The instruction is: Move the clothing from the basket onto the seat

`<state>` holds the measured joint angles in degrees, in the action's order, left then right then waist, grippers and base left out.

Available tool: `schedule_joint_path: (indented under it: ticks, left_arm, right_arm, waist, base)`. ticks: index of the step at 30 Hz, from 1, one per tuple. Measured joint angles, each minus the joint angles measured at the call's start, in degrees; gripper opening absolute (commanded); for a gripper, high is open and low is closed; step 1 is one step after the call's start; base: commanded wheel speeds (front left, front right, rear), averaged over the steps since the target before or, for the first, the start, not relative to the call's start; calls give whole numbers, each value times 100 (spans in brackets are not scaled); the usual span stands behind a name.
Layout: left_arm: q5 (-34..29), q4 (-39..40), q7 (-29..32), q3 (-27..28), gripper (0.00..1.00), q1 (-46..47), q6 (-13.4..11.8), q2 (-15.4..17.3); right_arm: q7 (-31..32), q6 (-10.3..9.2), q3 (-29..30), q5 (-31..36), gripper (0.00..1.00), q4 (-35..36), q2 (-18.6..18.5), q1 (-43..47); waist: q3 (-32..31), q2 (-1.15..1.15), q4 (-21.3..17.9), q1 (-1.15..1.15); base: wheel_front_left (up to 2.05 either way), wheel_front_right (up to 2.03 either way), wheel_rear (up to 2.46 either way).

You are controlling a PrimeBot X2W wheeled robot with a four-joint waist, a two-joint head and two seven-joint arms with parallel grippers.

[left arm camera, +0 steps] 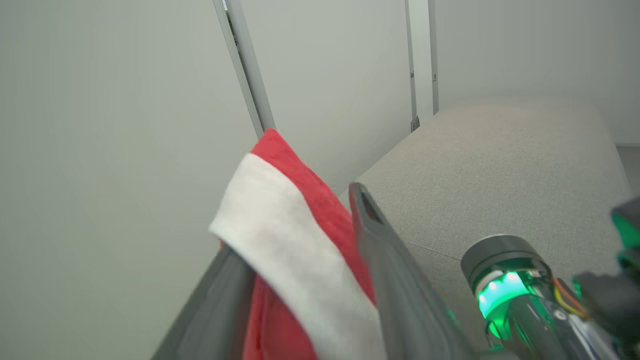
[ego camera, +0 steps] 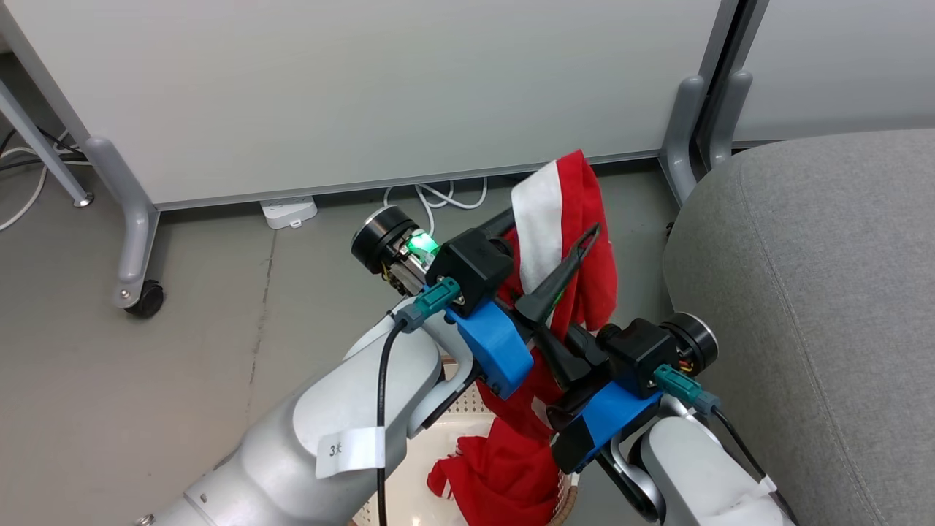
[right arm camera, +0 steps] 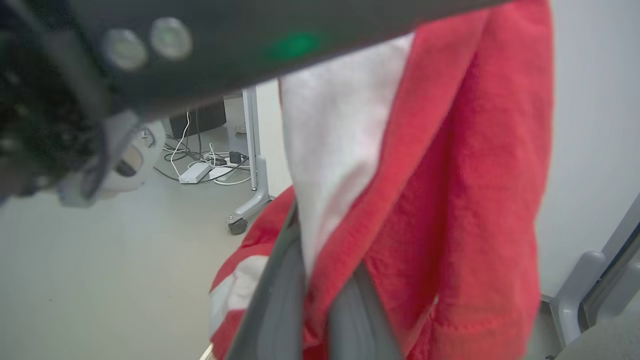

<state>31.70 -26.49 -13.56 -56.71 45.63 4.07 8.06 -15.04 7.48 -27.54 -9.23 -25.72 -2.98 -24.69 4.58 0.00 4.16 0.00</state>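
Both pale arms reach up and forward, close together. The left gripper point(left arm camera: 292, 217) is higher. Its jaws stand wide apart and point up and to the right. A green light glows on its wrist. The right gripper point(ego camera: 555, 347) sits just below, jaws pinched tight on the clothing point(ego camera: 588, 285).

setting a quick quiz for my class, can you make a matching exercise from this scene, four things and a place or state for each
Things:
1 striped garment
2 basket
3 seat
4 power strip

Places or states:
a white, on the floor at the foot of the partition
b light grey, at the robot's right
c red and white, raised off the floor
d at the bottom edge of the head view, red fabric in it

Pairs: 1-c, 2-d, 3-b, 4-a
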Motion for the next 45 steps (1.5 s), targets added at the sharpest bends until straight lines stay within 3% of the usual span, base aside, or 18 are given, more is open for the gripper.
schedule_joint_path:
  ticks: [23, 45]
  left_arm:
    - [49, -9, 55, -93, 100, 10, -71, 133]
    - [-52, 255, -15, -229, 100, 18, -148, 280]
  right_arm:
    - [0, 0, 74, 10, 0, 243, -3, -8]
    - [1, 0, 1258, 226, 0, 677, -230, 272]
  waist:
    - [237, 0, -342, 0]
    - [682, 0, -1511, 0]
  base:
    - [0, 0, 0]
    - [0, 0, 0]
